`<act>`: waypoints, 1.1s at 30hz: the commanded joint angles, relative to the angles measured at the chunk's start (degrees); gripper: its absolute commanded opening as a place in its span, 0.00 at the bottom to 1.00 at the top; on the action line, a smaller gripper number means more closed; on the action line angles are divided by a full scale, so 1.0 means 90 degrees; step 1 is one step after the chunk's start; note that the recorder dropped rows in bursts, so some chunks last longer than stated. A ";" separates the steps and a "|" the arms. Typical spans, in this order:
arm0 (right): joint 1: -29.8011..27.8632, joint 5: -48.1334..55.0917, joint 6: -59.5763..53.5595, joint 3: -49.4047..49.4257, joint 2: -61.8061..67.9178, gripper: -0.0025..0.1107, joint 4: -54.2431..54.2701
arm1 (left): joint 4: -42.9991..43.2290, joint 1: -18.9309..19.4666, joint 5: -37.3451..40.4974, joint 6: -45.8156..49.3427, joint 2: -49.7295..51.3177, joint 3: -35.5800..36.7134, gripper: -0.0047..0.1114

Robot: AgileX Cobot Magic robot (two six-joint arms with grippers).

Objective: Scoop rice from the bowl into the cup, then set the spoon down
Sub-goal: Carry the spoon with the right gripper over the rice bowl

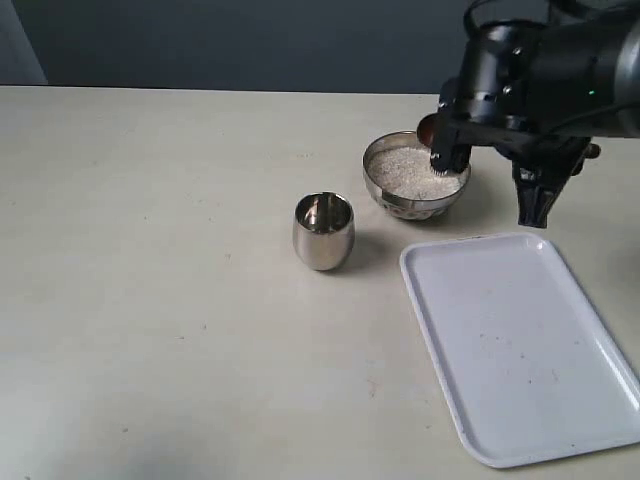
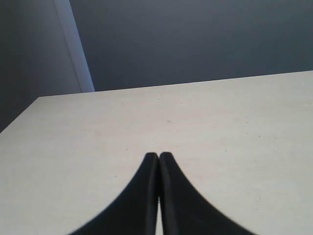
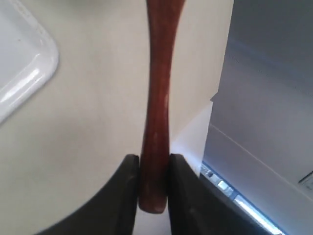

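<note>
The steel bowl (image 1: 416,206) holds a heap of white rice (image 1: 410,172) at centre right. Left of it and a little nearer stands the small steel cup (image 1: 323,232), upright; I see only reflections inside it. My right arm (image 1: 545,60) hangs over the bowl and hides its right edge. The right gripper (image 3: 154,161) is shut on the end of the wooden spoon's handle (image 3: 157,98). The spoon's head (image 1: 425,129) shows at the bowl's far rim; whether it touches the rice I cannot tell. My left gripper (image 2: 159,155) is shut and empty over bare table, out of the exterior view.
A white tray (image 1: 520,340) lies empty in front of the bowl, at the right front, and its corner (image 3: 24,73) shows in the right wrist view. The table's edge and a wall show beyond the spoon in that view.
</note>
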 commanded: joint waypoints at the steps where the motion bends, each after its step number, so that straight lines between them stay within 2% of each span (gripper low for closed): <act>1: -0.0029 -0.0059 -0.0175 -0.0019 0.0487 0.02 -0.0627 | 0.0016 0.0001 -0.0038 -0.0018 -0.0035 -0.0017 0.04; 6: -0.0029 -0.0015 -0.0082 -0.0019 0.0825 0.02 -0.1110 | 0.0016 0.0001 -0.0038 -0.0018 -0.0035 -0.0017 0.04; 11: -0.0029 0.0040 0.0898 -0.0019 0.0971 0.02 -0.2126 | 0.0016 0.0001 -0.0038 -0.0018 -0.0035 -0.0017 0.04; 23: -0.0075 -0.0310 0.0925 -0.0019 0.1481 0.02 -0.3410 | 0.0016 0.0001 -0.0038 -0.0018 -0.0035 -0.0017 0.04; 27: -0.0233 -0.0420 0.0925 -0.0033 0.1510 0.02 -0.3603 | 0.0016 0.0001 -0.0038 -0.0018 -0.0035 -0.0017 0.04; 33: -0.0446 -0.0394 0.0925 -0.0714 0.1538 0.02 -0.3309 | 0.0016 0.0001 -0.0012 -0.0018 -0.0035 -0.0017 0.04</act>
